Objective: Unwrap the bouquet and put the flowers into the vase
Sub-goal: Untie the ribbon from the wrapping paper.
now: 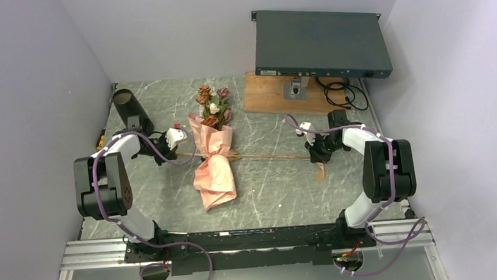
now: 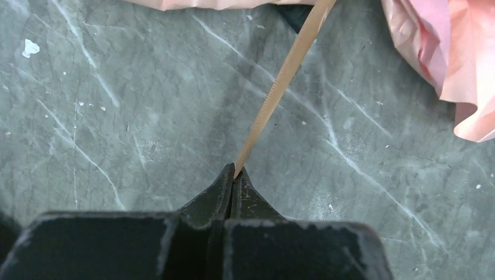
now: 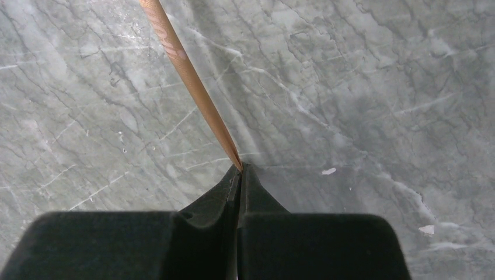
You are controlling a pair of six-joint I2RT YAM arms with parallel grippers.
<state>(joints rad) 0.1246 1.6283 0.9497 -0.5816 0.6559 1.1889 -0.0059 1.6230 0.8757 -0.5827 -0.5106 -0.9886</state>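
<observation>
Bouquet (image 1: 213,156) lies mid-surface (image 1: 274,190), rose heads far, pink paper tail near, wrap not yet off. Tan ribbon (image 1: 272,157) runs straight left and right from its waist. Left gripper (image 2: 234,178) is clamped on the left end, right gripper (image 3: 240,172) on the right end. Opposed pull, presumably to loosen the tie. Black vase (image 1: 130,109) stands far left, well apart.

Even, diffuse overhead light, soft faint shadows, all three views reasonably sharp.
</observation>
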